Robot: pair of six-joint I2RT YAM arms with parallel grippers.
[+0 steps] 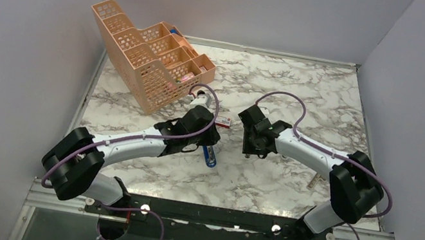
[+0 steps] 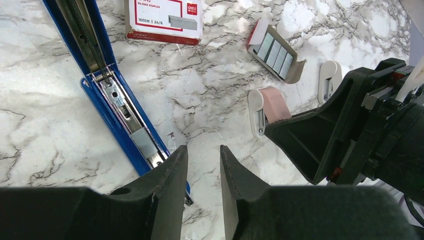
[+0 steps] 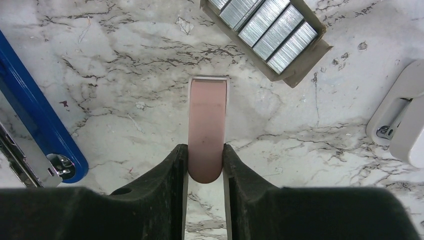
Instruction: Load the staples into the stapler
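The blue stapler (image 2: pixel 107 107) lies flat on the marble, hinged open, with its silver channel facing up; it also shows in the top view (image 1: pixel 210 157). A short ribbed grey strip of staples (image 2: pixel 144 141) sits in that channel. More staples (image 3: pixel 270 27) fill an open cardboard tray (image 2: pixel 276 52). My left gripper (image 2: pixel 202 157) is open just right of the stapler's near end, with only bare table between its fingers. My right gripper (image 3: pixel 205 152) is shut on the rounded end of a small pink block (image 3: pixel 206 120), which rests on the table.
A red-and-white staple box (image 2: pixel 165 20) lies beyond the stapler. A small white block (image 3: pixel 400 120) sits right of the pink one. The peach mesh organiser (image 1: pixel 148 57) stands at the back left. The two wrists are close together at mid-table.
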